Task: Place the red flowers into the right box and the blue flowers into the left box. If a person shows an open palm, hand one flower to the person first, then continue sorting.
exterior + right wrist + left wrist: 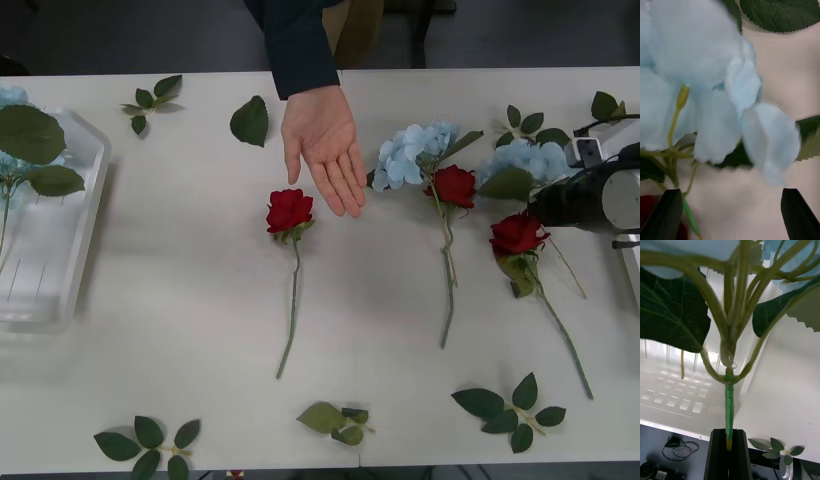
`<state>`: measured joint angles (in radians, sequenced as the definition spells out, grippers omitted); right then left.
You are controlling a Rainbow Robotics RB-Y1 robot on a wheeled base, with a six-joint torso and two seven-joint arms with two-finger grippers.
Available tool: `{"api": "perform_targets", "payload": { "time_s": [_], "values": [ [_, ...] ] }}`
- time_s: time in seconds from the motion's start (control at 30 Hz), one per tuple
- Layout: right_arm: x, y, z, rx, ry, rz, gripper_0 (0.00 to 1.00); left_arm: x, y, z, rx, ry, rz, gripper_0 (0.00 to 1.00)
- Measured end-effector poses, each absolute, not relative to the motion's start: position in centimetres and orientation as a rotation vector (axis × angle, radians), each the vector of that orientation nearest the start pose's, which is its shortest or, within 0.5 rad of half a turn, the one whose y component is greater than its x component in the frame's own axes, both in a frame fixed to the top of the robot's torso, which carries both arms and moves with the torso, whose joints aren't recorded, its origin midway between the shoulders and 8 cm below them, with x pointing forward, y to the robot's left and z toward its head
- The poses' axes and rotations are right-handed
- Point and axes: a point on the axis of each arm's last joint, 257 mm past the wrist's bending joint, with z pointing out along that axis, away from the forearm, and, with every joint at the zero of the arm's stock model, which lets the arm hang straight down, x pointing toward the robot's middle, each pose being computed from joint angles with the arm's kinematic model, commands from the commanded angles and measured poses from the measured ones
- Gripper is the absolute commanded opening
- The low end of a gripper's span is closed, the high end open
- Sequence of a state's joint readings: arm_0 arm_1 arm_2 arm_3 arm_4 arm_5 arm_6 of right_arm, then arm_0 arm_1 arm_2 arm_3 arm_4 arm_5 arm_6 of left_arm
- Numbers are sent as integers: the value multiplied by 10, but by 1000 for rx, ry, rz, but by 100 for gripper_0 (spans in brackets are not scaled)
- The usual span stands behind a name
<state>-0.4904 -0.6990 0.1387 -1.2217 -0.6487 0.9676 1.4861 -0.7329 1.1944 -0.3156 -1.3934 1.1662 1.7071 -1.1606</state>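
A person's hand (325, 150) reaches over the table's far edge, palm open. Three red flowers lie on the table: one (290, 211) just below the palm, one (455, 185) against a blue flower (413, 152), one (517, 234) near my right arm. My right gripper (545, 205) hovers open just over another blue flower (525, 160), whose petals (707, 75) are close below the open gripper (732, 217). My left gripper (729, 433) is shut on the green stem (729, 401) of a blue flower (28, 135) above the left box (60, 270). A sliver of the right box (633, 265) shows.
Loose green leaf sprigs lie around the table: far left (150, 98), beside the hand (250, 120), along the near edge (148, 445) (335, 420) (505, 405), and at the far right (605, 105). Bare table stretches between the left box and the middle rose.
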Motion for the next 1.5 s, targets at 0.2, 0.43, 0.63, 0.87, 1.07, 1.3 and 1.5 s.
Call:
{"api": "perform_targets", "payload": {
  "time_s": [0.2,0.43,0.63,0.87,1.07,1.3,1.5],
  "values": [
    [572,-385,-254,13,2430,5,75,449,448,-142,-340,2903,74,0],
    [579,-380,-251,-45,2393,-13,75,449,448,-142,-339,2904,74,0],
    [585,-389,-255,-41,2366,-47,75,449,448,-143,-337,2904,74,0],
    [584,-396,-274,-67,2376,-105,75,449,448,-143,-335,2904,74,0],
    [582,-400,-278,-72,2384,-124,75,449,448,-143,-335,2904,74,0],
    [581,-394,-285,-100,2393,-130,76,449,448,-143,-335,2904,74,0],
    [579,-389,-290,-123,2400,-134,65,449,448,-143,-335,2904,74,0]
  ]
}}
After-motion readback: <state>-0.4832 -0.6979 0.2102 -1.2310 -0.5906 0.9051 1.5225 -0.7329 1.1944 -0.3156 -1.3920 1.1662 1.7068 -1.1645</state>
